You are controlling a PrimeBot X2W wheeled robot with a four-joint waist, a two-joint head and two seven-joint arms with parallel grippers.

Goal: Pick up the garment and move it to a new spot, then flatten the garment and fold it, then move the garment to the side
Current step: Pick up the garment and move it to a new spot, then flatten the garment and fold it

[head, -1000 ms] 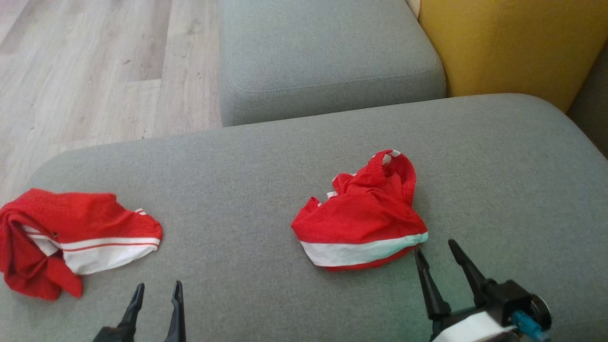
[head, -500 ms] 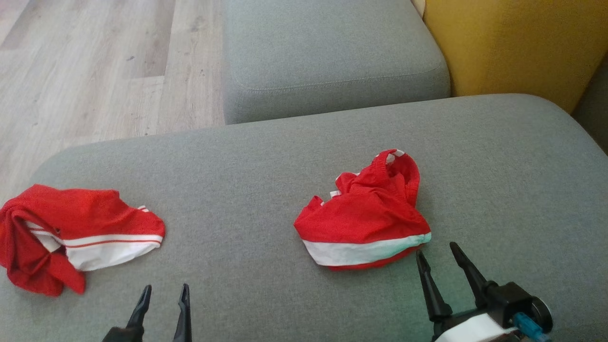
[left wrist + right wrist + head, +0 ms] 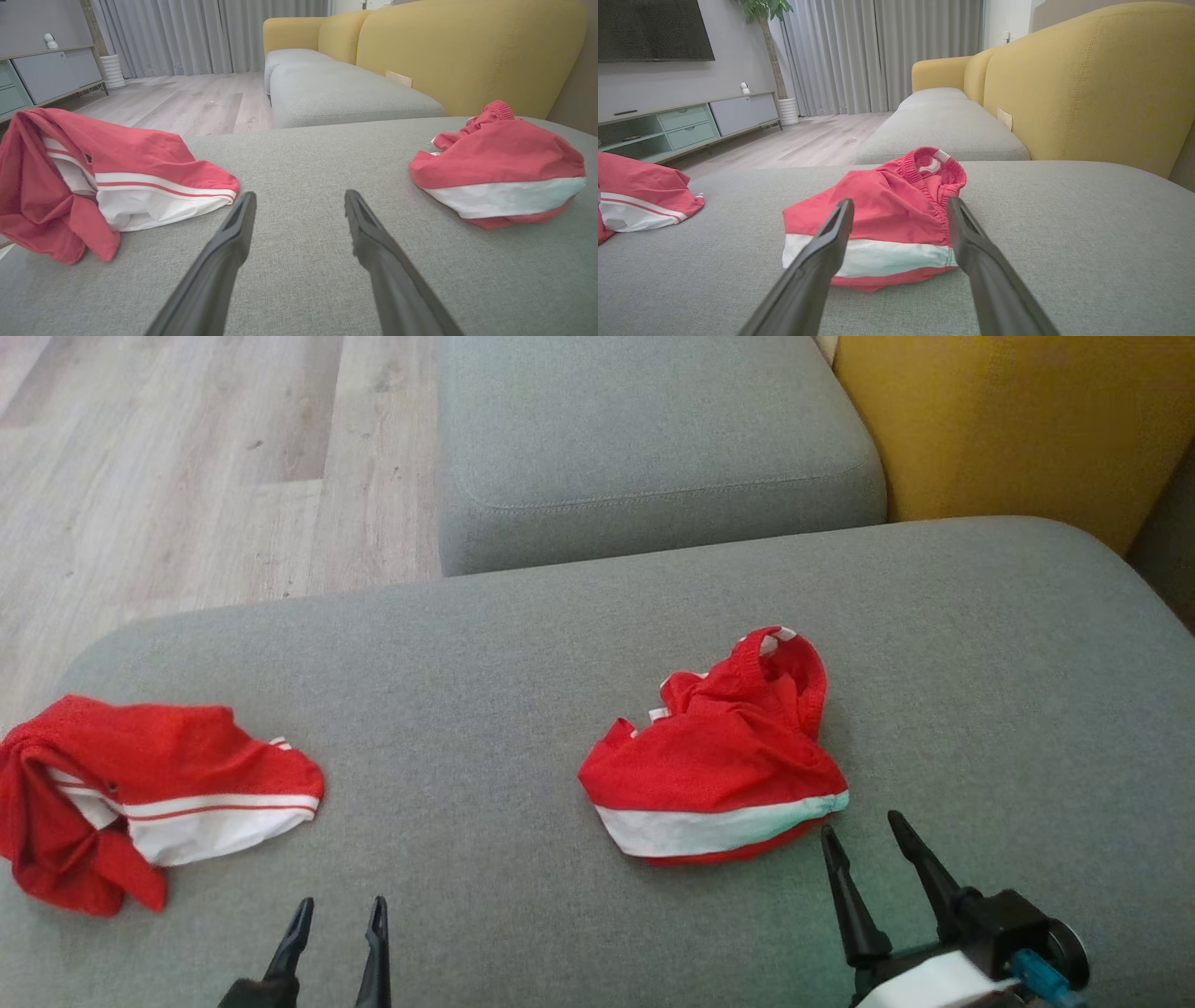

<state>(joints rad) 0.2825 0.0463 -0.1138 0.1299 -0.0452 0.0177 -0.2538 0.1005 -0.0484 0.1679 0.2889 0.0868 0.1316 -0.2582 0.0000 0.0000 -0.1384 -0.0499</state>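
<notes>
Reach comes first: the right gripper (image 3: 861, 824), fingers spread and empty, sits just near of the crumpled red garment (image 3: 714, 775) in the middle of the grey cushion (image 3: 467, 691). It should stay put while the left gripper goes to the garment's upper left edge. Against a second ago, the left gripper (image 3: 341, 902), also spread, sits slightly further right; the garment lies unmoved.

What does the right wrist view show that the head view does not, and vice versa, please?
Right wrist view, not head view: a television, a potted plant, grey curtains, a cabinet. Head view, not right wrist view: the open left gripper. Both: the open right gripper, the red garment before it, the other red garment, the grey seat, the yellow sofa back, the wood floor.
</notes>
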